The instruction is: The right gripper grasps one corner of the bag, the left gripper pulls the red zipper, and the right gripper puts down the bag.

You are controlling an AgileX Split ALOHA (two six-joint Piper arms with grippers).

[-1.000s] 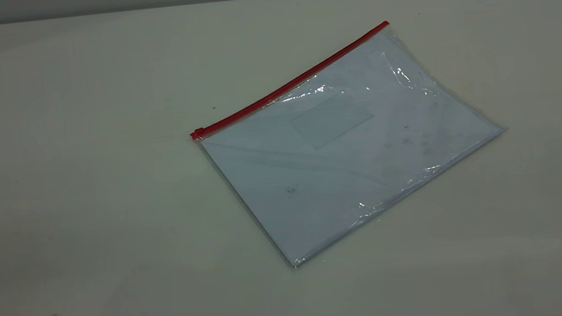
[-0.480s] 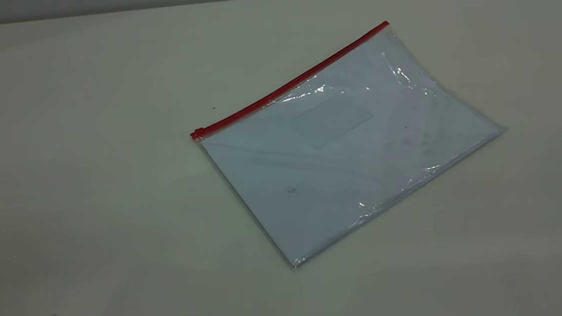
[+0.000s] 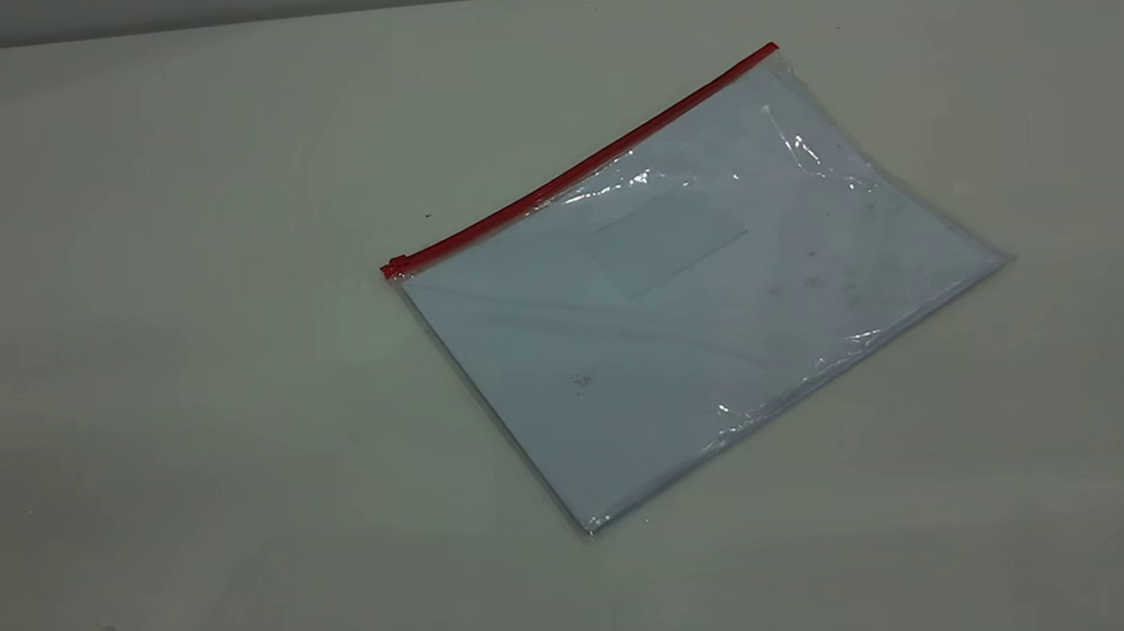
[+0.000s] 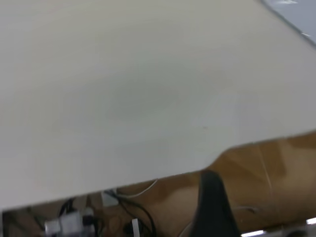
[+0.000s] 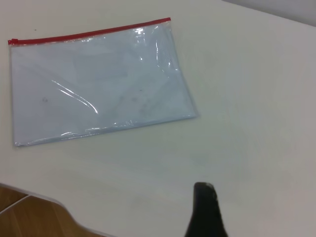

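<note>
Bag (image 3: 691, 295) flat on table (image 3: 176, 386), red zipper (image 3: 576, 169) along far edge, untouched, each claw's state unclear

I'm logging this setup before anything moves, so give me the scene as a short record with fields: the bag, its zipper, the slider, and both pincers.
bag: large flat clear plastic pouch with white sheets inside, lying on the pale table
zipper: thin red strip along the far long edge
slider: at the strip's left end
left pincer: off the bag, out beyond the table edge
right pincer: over bare table, clear of the bag
</note>
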